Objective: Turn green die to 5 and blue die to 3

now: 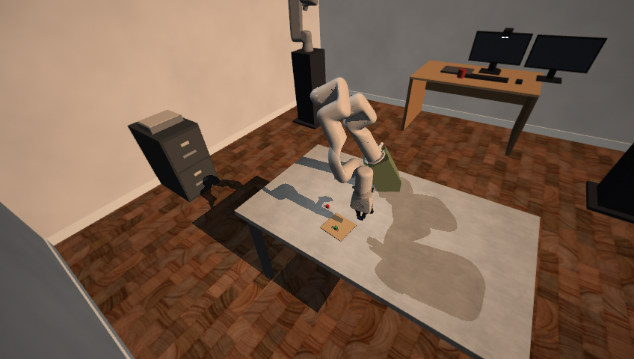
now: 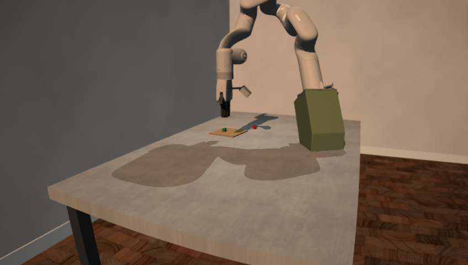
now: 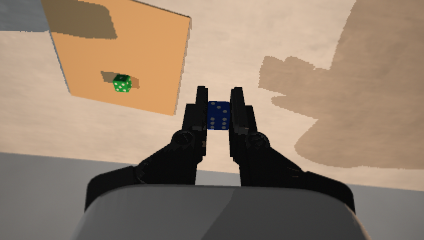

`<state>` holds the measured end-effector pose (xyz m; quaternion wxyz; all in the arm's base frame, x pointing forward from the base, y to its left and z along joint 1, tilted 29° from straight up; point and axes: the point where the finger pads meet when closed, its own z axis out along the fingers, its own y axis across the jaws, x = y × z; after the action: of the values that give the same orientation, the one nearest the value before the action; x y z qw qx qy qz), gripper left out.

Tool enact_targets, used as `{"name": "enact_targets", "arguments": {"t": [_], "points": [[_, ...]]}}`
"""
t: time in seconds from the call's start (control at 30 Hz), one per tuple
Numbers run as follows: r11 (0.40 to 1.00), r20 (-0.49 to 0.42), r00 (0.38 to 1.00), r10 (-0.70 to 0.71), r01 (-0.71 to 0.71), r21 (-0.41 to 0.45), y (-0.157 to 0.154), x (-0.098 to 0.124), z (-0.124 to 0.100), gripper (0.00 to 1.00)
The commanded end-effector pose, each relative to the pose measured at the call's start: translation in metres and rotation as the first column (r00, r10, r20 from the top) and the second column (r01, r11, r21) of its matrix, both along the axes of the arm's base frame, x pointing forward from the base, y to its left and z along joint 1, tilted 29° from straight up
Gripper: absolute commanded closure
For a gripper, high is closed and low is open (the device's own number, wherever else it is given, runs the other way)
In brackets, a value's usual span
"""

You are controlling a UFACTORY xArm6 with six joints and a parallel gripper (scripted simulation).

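Note:
My gripper (image 1: 360,217) (image 2: 225,115) (image 3: 218,102) is shut on the blue die (image 3: 218,116) and holds it above the table, beside the mat. In the wrist view one face of this die shows three pips, and the face below it in the picture shows several. The green die (image 1: 336,227) (image 2: 224,130) (image 3: 121,83) sits on the orange-tan mat (image 1: 343,235) (image 2: 232,134) (image 3: 155,55), towards one edge. Its pips are too small to read surely. The red die (image 1: 327,206) (image 2: 254,127) lies on the table off the mat; its pips cannot be read.
The grey table (image 1: 284,226) (image 2: 262,203) carries the mat and the olive arm base (image 1: 386,175) (image 2: 323,121). Arm shadows fall across the table and a corner of the mat. The red die stands off the mat, on its side towards the arm base in the exterior view.

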<state>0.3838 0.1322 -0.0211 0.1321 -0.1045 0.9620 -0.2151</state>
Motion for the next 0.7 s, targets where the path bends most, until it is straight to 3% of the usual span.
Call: {"name": "enact_targets", "arguments": {"t": [0.0, 0.37, 0.67], "points": [[1.0, 0.0, 1.0, 0.008, -0.008, 0.0, 0.0012, 0.001, 0.0011, 0.89], [0.99, -0.06, 0.989, 0.135, -0.137, -0.041, 0.0024, 0.0031, 0.001, 0.89], [0.917, -0.188, 0.911, 0.366, -0.388, -0.095, 0.0047, 0.0072, 0.0008, 0.89]]}}
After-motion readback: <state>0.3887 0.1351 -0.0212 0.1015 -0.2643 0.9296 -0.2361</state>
